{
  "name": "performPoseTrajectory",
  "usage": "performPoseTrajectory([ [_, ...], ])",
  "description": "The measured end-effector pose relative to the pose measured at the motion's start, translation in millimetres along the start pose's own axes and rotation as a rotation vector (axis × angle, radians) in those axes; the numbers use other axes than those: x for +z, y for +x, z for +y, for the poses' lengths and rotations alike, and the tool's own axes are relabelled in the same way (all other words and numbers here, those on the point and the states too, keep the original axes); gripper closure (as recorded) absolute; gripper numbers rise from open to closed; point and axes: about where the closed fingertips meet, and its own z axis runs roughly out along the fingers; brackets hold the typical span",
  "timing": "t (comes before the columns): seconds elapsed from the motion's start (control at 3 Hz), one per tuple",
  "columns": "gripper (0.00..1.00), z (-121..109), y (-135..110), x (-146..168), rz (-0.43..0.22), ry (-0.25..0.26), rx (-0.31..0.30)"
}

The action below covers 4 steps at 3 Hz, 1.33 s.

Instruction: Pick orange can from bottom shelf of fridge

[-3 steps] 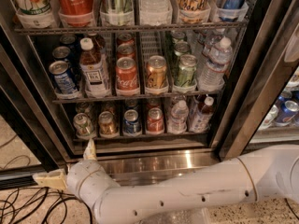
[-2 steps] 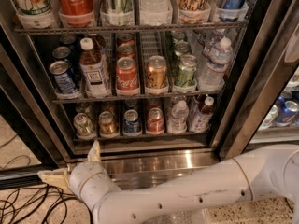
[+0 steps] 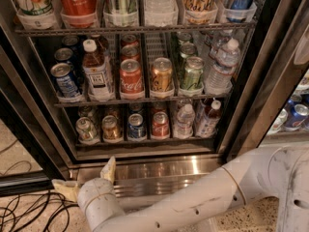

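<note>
The fridge [image 3: 241,105] stands open in front of me. On its bottom shelf [image 3: 145,141] the orange can [image 3: 111,127] is second from the left, upright, between a greenish can [image 3: 87,129] and a blue can [image 3: 136,126]. My gripper [image 3: 87,179] is low, in front of the steel base and below and left of the orange can, well apart from it. Its two beige fingers [image 3: 109,169] are spread open and hold nothing. The white arm [image 3: 193,207] runs in from the lower right.
A red can [image 3: 160,124], a water bottle [image 3: 184,120] and a white-capped bottle [image 3: 208,117] fill the rest of the bottom shelf. The middle shelf [image 3: 140,99] holds cans and bottles, one can bronze [image 3: 161,75]. Black cables [image 3: 24,211] lie on the floor at left.
The gripper has shifted a little to the right and slightly down, still open. Nothing in the fridge has moved.
</note>
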Motion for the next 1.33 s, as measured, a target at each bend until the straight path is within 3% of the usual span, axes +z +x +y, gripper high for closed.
performPoseTrajectory([
  [0.33,0.00,-43.1,1.8,-10.9,-0.021,0.162,-0.015],
  [0.67,0.00,-83.5,-0.1,-18.5,-0.050,0.291,-0.029],
  [1.33,0.00,-91.8,-1.3,-7.8,-0.072,0.298,-0.037],
])
